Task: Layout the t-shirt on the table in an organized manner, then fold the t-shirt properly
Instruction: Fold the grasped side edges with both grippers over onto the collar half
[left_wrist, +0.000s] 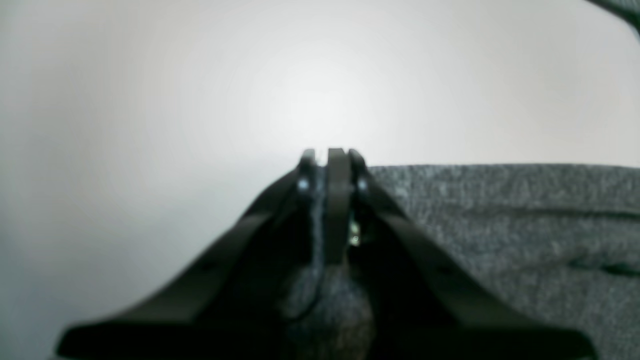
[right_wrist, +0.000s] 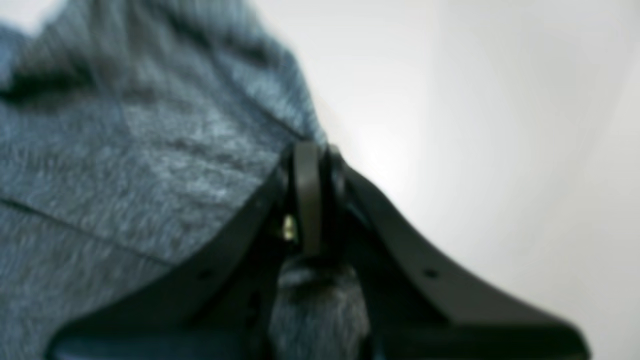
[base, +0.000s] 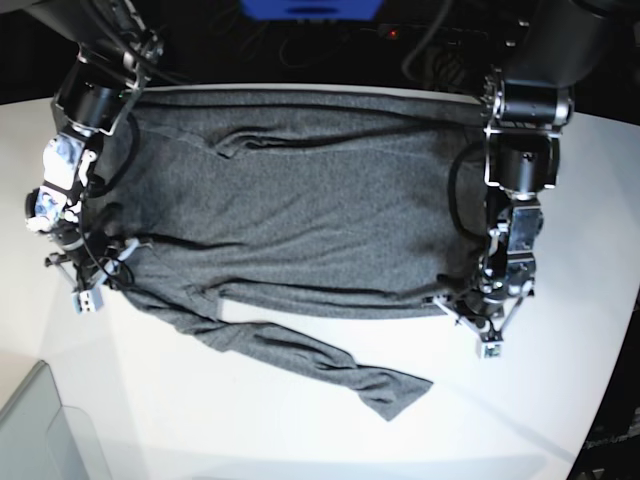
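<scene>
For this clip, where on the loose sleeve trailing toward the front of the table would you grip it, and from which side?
Grip the sleeve at its free cuff end, coming from the table's near edge. It lies flat and bare there, pointing away from the t-shirt body, so probably only one layer gets pinched.

Both my wrist views are soft and blurred, worst on the right, with glare blooming off the white desk (left_wrist: 150, 100). My base view is sharp, evenly bright, dark along its far edge.

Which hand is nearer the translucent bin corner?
Right. The right hand grips the t-shirt edge just above the bin corner; the left hand is across the table.
</scene>
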